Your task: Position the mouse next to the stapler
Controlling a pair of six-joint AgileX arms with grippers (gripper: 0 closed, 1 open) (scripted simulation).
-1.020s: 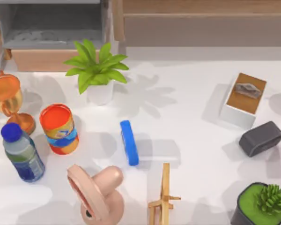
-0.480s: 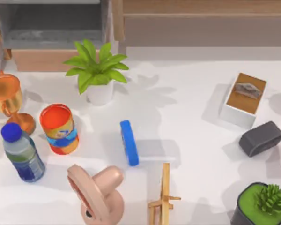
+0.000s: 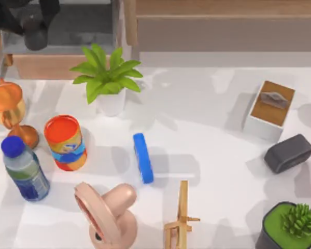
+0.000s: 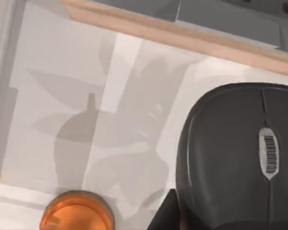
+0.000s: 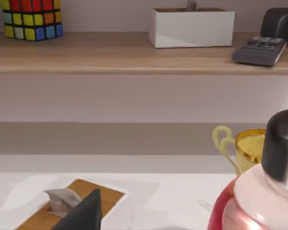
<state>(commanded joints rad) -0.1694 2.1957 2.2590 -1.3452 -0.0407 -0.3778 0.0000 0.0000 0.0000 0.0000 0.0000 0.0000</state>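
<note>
The stapler [image 3: 143, 157], a bright blue narrow bar, lies near the middle of the table with nothing touching it. A black mouse [image 4: 240, 158] with a ribbed scroll wheel looms large and close in the left wrist view. A dark part of my left gripper [image 4: 164, 212] sits right at its edge; whether the mouse is held is unclear. In the top view my left arm [image 3: 26, 21] hangs over the far-left corner, above the grey shelf. My right gripper [image 5: 84, 213] is a dark wedge in front of the tissue box [image 5: 69, 203].
A dark grey rounded block [image 3: 289, 153] lies at the right edge beside the tissue box [image 3: 270, 110]. On the left stand an orange goblet [image 3: 8, 106], a bottle [image 3: 25, 170], an orange can [image 3: 65, 142] and a potted plant [image 3: 108, 83]. A pink fan [image 3: 106, 212], a wooden stand [image 3: 181, 218] and a green pot [image 3: 293, 225] line the near edge.
My left arm has come into the top view at the far-left corner. Shadows across the table have shifted. The stapler and the grey block have not moved.
</note>
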